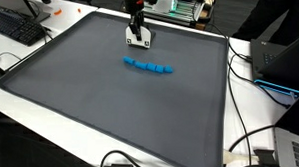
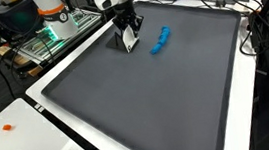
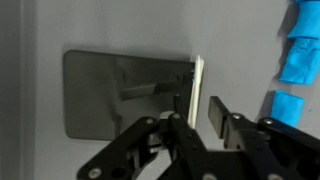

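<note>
Wrist and exterior views of the work area. The fingers (image 3: 219, 115) stand partly spread, one on either side of the pale upper edge of a thin upright plate (image 3: 125, 100) on a dark flat base. A dark gap shows between that edge and one finger, so I read them as not pinching it. I cannot tell whether the other finger touches it. The plate sits directly beneath and between the fingers, and its base runs away from them to one side. In the wrist view that base is flat, grey and faintly glossy, with rounded corners. In the first exterior view the plate shows only as a small pale patch under the fingers, in the second its dark base shows too, and the plate stands upright on it. I judge it light, stiff and smooth, likely to slip or tip once let go. The sound hold is across its thickness, at the middle of the raised edge, with the finger pads square to the two faces. A row of small blue blocks (image 3: 295, 50) lies on the side of the fingers away from the plate's base, near but clear of them. The blocks look matte and soft-edged. Everything rests on a dark grey mat (image 1: 90, 106) with a dull, even surface, laid on a white desk (image 2: 48, 109).
</note>
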Motion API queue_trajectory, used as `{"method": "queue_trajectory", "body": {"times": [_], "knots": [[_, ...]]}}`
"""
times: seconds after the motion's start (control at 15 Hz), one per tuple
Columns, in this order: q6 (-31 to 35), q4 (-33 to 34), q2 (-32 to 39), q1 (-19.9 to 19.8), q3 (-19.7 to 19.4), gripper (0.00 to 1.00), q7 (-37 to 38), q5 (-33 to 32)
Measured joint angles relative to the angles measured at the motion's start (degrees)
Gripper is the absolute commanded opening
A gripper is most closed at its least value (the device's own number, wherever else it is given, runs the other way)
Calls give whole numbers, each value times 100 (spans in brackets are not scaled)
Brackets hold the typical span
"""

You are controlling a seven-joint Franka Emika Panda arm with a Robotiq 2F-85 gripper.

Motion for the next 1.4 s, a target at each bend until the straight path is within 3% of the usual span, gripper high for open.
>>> {"method": "queue_trajectory", "body": {"times": [0.2, 0.33, 0.6, 0.93, 1.4], "knots": [[-5, -1, -79, 0, -1, 89, 0, -70], [-49, -4, -216, -4, -8, 100, 12, -213], [-545, -3, -643, -81, -17, 100, 335, -1019], [-1744, 210, -1305, -134, 77, 100, 389, -1766], [-2464, 752, -1806, -109, 347, 100, -1212, -1935]]}}
